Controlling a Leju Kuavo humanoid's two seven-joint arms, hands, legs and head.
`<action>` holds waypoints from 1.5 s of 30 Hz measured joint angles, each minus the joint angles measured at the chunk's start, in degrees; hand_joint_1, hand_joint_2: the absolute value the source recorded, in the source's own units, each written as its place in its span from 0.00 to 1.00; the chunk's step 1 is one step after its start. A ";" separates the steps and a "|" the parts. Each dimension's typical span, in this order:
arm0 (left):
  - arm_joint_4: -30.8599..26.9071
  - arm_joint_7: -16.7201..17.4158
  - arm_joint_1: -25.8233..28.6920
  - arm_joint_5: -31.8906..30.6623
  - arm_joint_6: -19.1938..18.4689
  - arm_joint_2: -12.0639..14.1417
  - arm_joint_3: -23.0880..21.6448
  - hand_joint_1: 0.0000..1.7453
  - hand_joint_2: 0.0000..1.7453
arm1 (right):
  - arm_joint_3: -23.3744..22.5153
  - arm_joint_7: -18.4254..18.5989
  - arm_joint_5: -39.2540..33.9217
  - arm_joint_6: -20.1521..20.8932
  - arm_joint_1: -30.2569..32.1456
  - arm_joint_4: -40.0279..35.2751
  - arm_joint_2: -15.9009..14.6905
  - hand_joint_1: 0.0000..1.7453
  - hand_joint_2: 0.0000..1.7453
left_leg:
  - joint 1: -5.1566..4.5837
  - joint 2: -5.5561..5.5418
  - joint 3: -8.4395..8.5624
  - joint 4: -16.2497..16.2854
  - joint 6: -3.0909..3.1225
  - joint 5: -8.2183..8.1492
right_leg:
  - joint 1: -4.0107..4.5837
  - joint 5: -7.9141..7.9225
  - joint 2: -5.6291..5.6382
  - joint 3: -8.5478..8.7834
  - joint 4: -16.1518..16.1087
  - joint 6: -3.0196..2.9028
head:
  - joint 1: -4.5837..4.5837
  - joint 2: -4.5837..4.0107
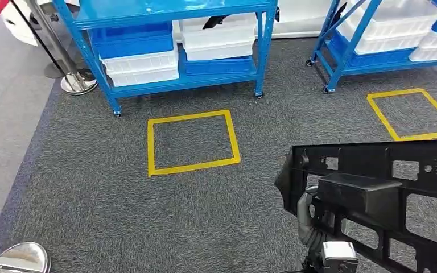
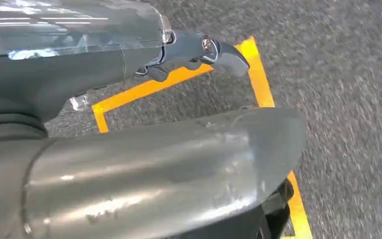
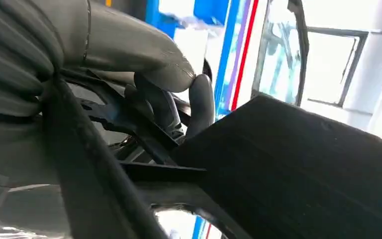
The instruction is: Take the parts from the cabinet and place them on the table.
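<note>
Black plastic is nearest me: the part (image 1: 375, 193), a long perforated frame with a boxy block on it, sits low at my right side, carried off the floor. My right hand (image 1: 310, 219) grips it from beneath near its left end; in the right wrist view the thumb and dark fingers (image 3: 201, 102) are curled tight around a rib of the frame, so the grasp looks firm. I judge it is held flat and close to the body so that it rides steadily while I look for the table, which I cannot see from here.

My left hand (image 2: 199, 50) hangs over the carpet with nothing in it. I see one fingertip reaching out over a yellow tape line, but I cannot tell how far the fingers are spread.

Further out on the grey carpet lies a yellow tape square (image 1: 192, 142), likely a standing mark, with a second one (image 1: 412, 114) to the right.

Beyond stands the blue cabinet (image 1: 182, 82). Its lower shelf holds stacked white bins (image 1: 142, 65) and blue bins (image 1: 131, 40), plus another white bin (image 1: 219, 37) with something dark poking from its top. What the others contain is hidden. A second rack (image 1: 375, 57) at far right carries more bins.
</note>
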 joint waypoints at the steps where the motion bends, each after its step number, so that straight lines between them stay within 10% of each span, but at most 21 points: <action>1: 0.00 0.04 0.05 -0.02 -0.09 -0.02 -0.02 0.00 0.00 | -0.09 0.02 0.00 0.00 0.06 -0.02 0.02 1.00 1.00 | 0.03 0.23 0.03 -0.09 -0.19 0.02 | 0.15 -0.19 0.60 -0.28 0.60 -0.51 | -0.27 0.00; 4: 0.00 -0.06 -0.02 -0.13 -0.92 0.00 -0.11 0.00 0.00 | -0.31 -0.26 0.02 -0.02 0.03 -0.11 0.11 1.00 1.00 | 0.47 0.88 0.02 0.19 -0.84 -0.42 | 0.14 0.20 2.29 -0.80 0.63 -1.61 | -0.31 -0.02; 5: 0.00 -0.15 -0.03 -0.20 -1.14 0.00 -0.15 0.00 0.00 | -0.35 -0.35 0.02 -0.04 0.06 -0.27 0.11 1.00 1.00 | 0.65 -1.14 -0.36 1.23 -1.16 -1.69 | 0.08 0.35 2.66 -0.94 0.63 -1.86 | -0.43 0.00; 9: 0.00 -0.20 0.19 -0.46 -1.31 -0.02 -0.15 0.00 0.00 | -0.74 -0.88 -0.24 -0.59 0.00 -1.29 0.26 1.00 1.00 | 0.84 -4.19 -7.13 17.27 -1.37 -9.78 | 0.40 0.82 5.00 -1.67 0.65 -2.54 | -0.47 0.00; 11: 0.00 -0.04 0.32 -0.59 -1.44 -0.02 -0.17 0.00 0.00 | -1.29 -1.03 -1.00 -0.83 0.25 -1.84 0.29 1.00 1.00 | 0.82 -4.32 -6.40 15.82 -0.82 -7.26 | 0.63 0.96 6.59 -1.67 0.65 -2.51 | -0.47 0.00; 13: 0.00 0.00 0.30 -0.61 -1.60 -0.02 -0.17 0.00 0.00 | -1.68 -1.14 -1.38 -0.83 0.34 -2.51 0.33 1.00 1.00 | 0.67 -5.46 -2.04 6.64 0.19 -2.13 | 0.79 1.10 8.09 -1.52 0.65 -2.32 | -0.47 0.00; 15: 0.00 0.15 0.38 -0.68 -1.73 0.22 -0.17 0.00 0.00 | -1.79 -1.29 -1.42 -0.79 0.25 -2.87 0.55 1.00 1.00 | 0.55 -10.02 0.23 1.14 1.28 -0.94 | 0.79 1.45 9.19 -1.82 0.67 -1.82 | -0.21 0.00; 19: 0.00 0.15 -0.09 -0.87 -1.73 0.17 -0.22 0.00 0.00 | -2.14 -1.82 -1.49 -0.81 0.85 -3.59 0.77 1.00 1.00 | 0.15 -7.60 0.92 -1.31 1.60 -0.23 | 0.40 2.79 11.84 -2.55 -0.38 0.28 | -0.71 -0.02; 21: 0.00 0.07 0.03 -0.96 -1.70 0.04 -0.24 0.00 0.00 | -2.41 -2.25 -1.23 -0.98 0.79 -4.16 0.74 1.00 1.00 | 0.58 -5.93 1.56 -2.99 1.96 0.89 | 0.82 0.29 6.61 -3.86 2.37 0.06 | -0.32 0.00; 25: 0.00 0.04 0.24 -1.05 -1.73 0.02 -0.22 0.00 0.00 | -2.49 -2.30 -0.94 -1.03 0.63 -4.37 0.77 1.00 1.00 | 0.23 -2.48 1.02 -2.84 2.29 0.99 | 0.54 -5.70 4.29 -9.52 15.36 0.66 | -0.27 -0.02; 28: 0.00 0.04 0.08 -1.05 -1.73 0.02 -0.22 0.00 0.00 | -2.51 -2.30 -0.68 -1.11 0.54 -4.40 0.79 1.00 1.00 | 0.31 -0.48 0.88 -2.25 1.96 0.64 | 0.50 -0.49 2.95 -3.44 5.90 0.72 | -0.25 0.00; 30: 0.00 0.07 0.08 -1.09 -1.70 0.00 -0.22 0.00 0.00 | -2.51 -2.30 -0.46 -1.14 0.19 -4.48 0.92 1.00 1.00 | -0.30 0.47 0.67 -1.32 1.13 -0.11 | 1.22 0.37 -0.86 0.74 -1.01 0.01 | -0.16 0.00; 34: 0.00 0.18 -0.24 -1.11 -1.36 0.00 -0.22 0.00 0.00 | -2.51 -2.23 -0.50 -1.25 0.29 -4.53 1.25 1.00 1.00 | -0.24 2.41 1.11 -1.10 0.35 -0.31 | 1.14 1.05 1.88 0.06 -1.11 -1.29 | -0.34 0.00; 37: 0.00 0.26 -0.05 -1.14 -1.14 0.00 -0.22 0.00 0.00 | -2.51 -2.23 -0.50 -1.22 -0.06 -4.64 1.66 1.00 1.00 | 0.46 -3.37 -1.57 5.41 -0.70 -5.48 | 0.62 1.65 3.31 -0.24 -1.43 -2.22 | -0.67 0.00; 40: 0.00 0.31 0.17 -1.20 -1.14 0.00 -0.20 0.00 0.00 | -2.51 -2.23 -0.50 -1.20 -0.08 -4.61 1.84 1.00 1.00 | 0.71 -4.23 -6.41 16.54 -1.06 -9.69 | 0.62 1.83 5.24 -0.71 -1.25 -2.31 | -0.71 -0.02; 43: 0.00 0.74 0.16 -1.49 -1.11 0.07 -0.20 0.00 0.00 | -2.51 -2.23 -0.55 -1.20 -0.25 -4.61 1.84 1.00 1.00 | 1.04 -4.67 -2.27 7.87 -0.91 -3.35 | 0.52 1.96 7.64 -0.70 -0.95 -2.06 | -0.67 -0.02; 45: 0.00 0.85 0.23 -1.64 -1.12 0.13 -0.20 0.00 0.00 | -2.51 -2.23 -0.55 -1.20 -0.47 -4.61 1.86 1.00 1.00 | 1.46 -9.66 1.21 0.43 -0.59 -1.25 | 0.39 2.15 8.96 -0.94 -0.82 -1.57 | -0.62 0.00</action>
